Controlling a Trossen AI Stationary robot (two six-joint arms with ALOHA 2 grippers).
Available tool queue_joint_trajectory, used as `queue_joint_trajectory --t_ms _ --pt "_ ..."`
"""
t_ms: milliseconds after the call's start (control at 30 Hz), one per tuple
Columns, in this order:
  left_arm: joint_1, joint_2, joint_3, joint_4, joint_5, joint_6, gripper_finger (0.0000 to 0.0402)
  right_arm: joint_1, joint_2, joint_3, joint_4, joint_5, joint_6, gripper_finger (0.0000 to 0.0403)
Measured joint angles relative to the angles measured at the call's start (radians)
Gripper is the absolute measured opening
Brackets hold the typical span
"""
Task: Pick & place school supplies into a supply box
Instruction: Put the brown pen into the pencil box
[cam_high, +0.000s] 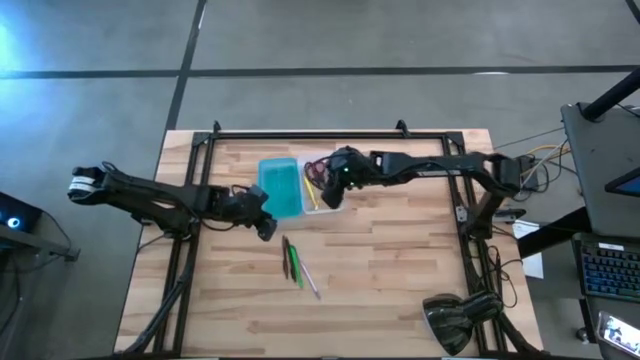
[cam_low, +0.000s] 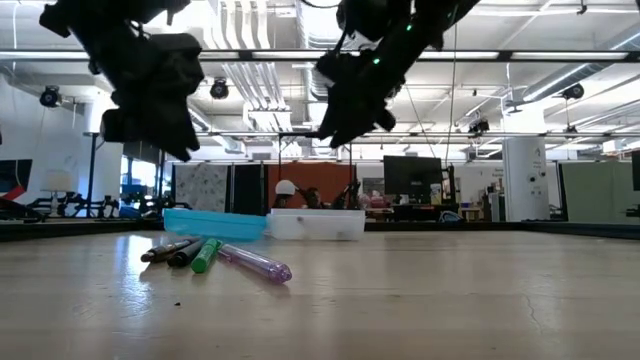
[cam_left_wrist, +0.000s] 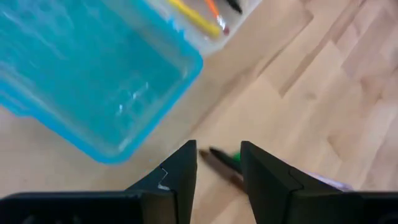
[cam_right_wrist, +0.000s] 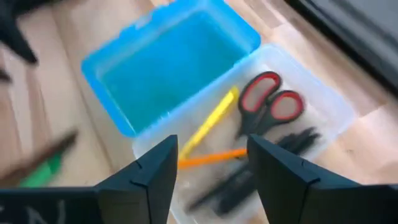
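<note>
While we look from above, the right end effector (cam_high: 333, 185) hangs open and empty over the clear plastic tray (cam_high: 330, 208). Level: loose pens (cam_low: 215, 255) on the wooden surface (cam_low: 420, 300). Wrist: red-handled scissors (cam_right_wrist: 270, 102) inside; the left end effector (cam_left_wrist: 217, 171) parted, empty.

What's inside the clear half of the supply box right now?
In the clear tray lie red-handled scissors, a yellow pencil, an orange pencil and some dark pens. The right claw hangs above, open, hiding the tray's near corner.
</note>
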Motion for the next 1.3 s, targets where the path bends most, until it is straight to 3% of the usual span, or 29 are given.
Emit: queue_joint_trajectory --t_ms 100,200,433,600,867,1000,1300 --pt "-0.018 0.000 -0.043 0.037 0.027 -0.047 0.0108 0.051 -0.038 0.000 -0.094 0.008 -0.119 0.0189" --pt "-0.044 0.000 -0.084 0.097 0.041 -0.148 0.0108 0.103 -0.046 -0.001 -0.190 0.035 -0.105 0.0187" --pt "-0.136 0.044 -0.112 0.143 0.023 -0.458 0.0108 0.162 -0.024 -0.005 -0.321 0.164 0.262 0.0187" --pt "-0.196 0.171 -0.058 0.131 -0.011 -0.530 0.0108 0.178 -0.025 -0.013 -0.381 0.190 0.509 0.0189" --pt "-0.239 0.347 0.018 0.099 -0.015 -0.555 0.0108 0.205 -0.026 -0.014 -0.602 0.199 0.748 0.0189" --pt "-0.244 0.351 0.023 0.098 -0.014 -0.602 0.0108 0.211 -0.029 -0.015 -0.653 0.213 0.730 0.0189" --pt "-0.242 0.379 0.053 0.100 -0.032 -0.702 0.0108 0.166 -0.035 -0.087 -0.644 0.193 0.410 0.0182"
